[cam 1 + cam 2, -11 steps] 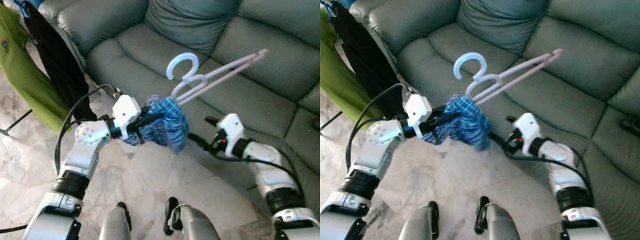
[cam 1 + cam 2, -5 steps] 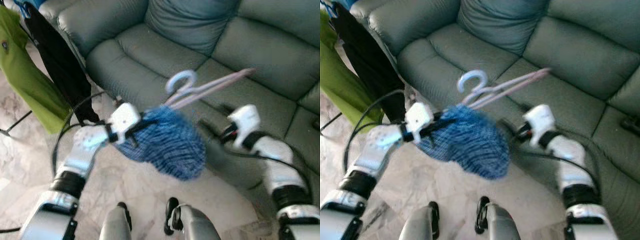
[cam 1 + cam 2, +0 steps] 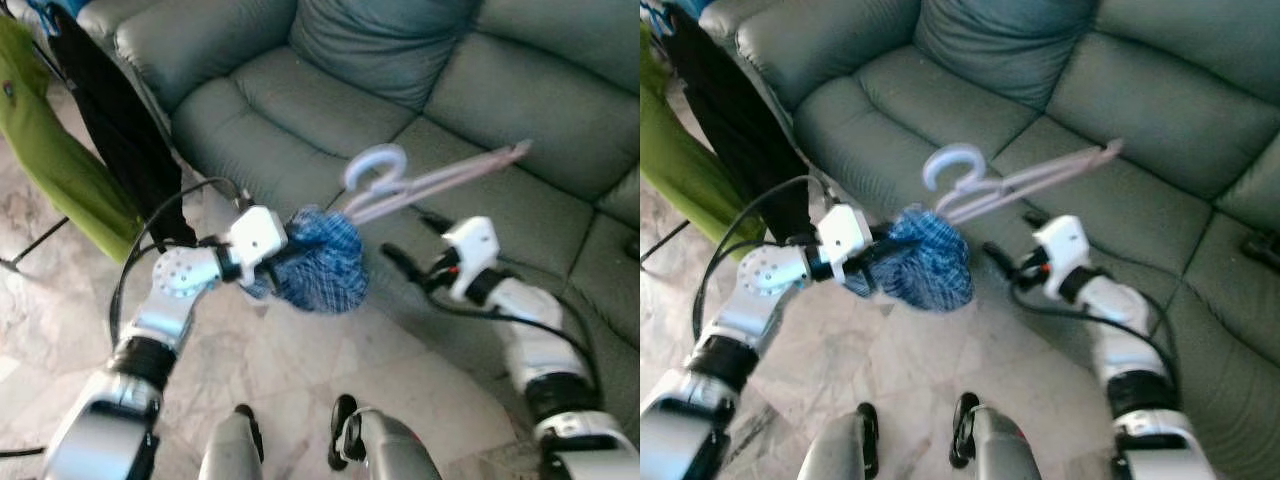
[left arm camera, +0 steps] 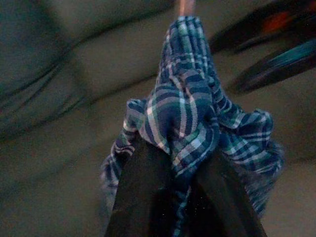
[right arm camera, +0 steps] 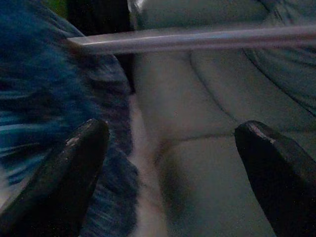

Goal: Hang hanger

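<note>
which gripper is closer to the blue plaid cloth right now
Left. The left gripper is shut on the blue plaid cloth, pinching it. The right gripper is open, apart from it, just below the hanger.

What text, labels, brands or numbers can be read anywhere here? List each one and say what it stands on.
No readable text in these pictures.
Green garment: a small dark mark near its upper edge, too small and blurred to read.
Right gripper: a red spot on its wrist housing, no lettering to be made out.
Blue plaid cloth, hanger, sofa: no writing seen.
</note>
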You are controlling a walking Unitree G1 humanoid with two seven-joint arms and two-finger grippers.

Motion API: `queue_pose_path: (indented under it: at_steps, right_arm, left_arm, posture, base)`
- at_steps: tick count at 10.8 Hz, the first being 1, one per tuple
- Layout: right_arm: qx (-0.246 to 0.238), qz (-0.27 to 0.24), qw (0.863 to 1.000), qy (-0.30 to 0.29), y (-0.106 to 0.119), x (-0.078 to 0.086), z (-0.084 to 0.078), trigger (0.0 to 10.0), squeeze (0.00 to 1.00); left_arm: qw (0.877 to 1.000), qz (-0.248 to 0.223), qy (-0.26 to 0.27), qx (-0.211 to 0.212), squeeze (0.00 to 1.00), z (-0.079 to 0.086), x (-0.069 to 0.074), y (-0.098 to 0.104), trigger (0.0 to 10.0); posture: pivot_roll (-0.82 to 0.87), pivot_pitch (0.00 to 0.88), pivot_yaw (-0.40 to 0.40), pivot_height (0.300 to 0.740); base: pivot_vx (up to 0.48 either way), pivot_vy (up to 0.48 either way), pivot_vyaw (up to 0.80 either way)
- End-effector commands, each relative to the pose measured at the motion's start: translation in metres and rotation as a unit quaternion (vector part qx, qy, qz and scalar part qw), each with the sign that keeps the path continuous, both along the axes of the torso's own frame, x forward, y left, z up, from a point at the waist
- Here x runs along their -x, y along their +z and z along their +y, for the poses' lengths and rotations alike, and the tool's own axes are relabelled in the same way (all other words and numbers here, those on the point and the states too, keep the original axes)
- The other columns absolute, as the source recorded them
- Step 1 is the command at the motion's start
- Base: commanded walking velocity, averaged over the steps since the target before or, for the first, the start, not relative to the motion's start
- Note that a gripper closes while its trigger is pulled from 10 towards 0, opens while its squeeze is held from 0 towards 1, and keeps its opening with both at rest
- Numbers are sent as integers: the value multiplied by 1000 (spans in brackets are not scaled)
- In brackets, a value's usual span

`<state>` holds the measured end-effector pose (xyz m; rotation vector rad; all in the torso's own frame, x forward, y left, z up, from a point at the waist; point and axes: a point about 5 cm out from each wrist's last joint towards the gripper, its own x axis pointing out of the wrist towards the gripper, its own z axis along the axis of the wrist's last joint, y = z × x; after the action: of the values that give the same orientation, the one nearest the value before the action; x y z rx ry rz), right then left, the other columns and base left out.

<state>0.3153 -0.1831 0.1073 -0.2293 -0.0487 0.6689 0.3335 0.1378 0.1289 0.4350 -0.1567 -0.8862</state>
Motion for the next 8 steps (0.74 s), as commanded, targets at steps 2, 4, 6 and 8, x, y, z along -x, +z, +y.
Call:
queue_pose_path:
  at_steps: [2,4,6,8]
  right_arm:
    - [-5,-46,998,-38,6,7,-3,10000,0]
    - [-29,-74,991,-108,8,20,-15,10000,0]
    - [-57,-71,982,-166,4,33,-15,10000,0]
    - [-73,-43,966,-245,-12,48,-21,10000,0]
  left_arm:
    - [968,19,243,67,0,73,-11,-8,3961]
    - [931,9,347,109,0,122,8,-15,10000]
    - [926,-24,363,105,0,129,33,-20,10000]
    - [885,-34,448,125,0,130,64,-31,10000]
  posture:
    - [-25,229,-35,740]
    - [-17,218,-59,740]
    - [1,207,-71,740]
    - [25,167,-92,740]
  base:
    - [0,0,0]
    - [0,0,0]
    - [0,0,0]
    - [0,0,0]
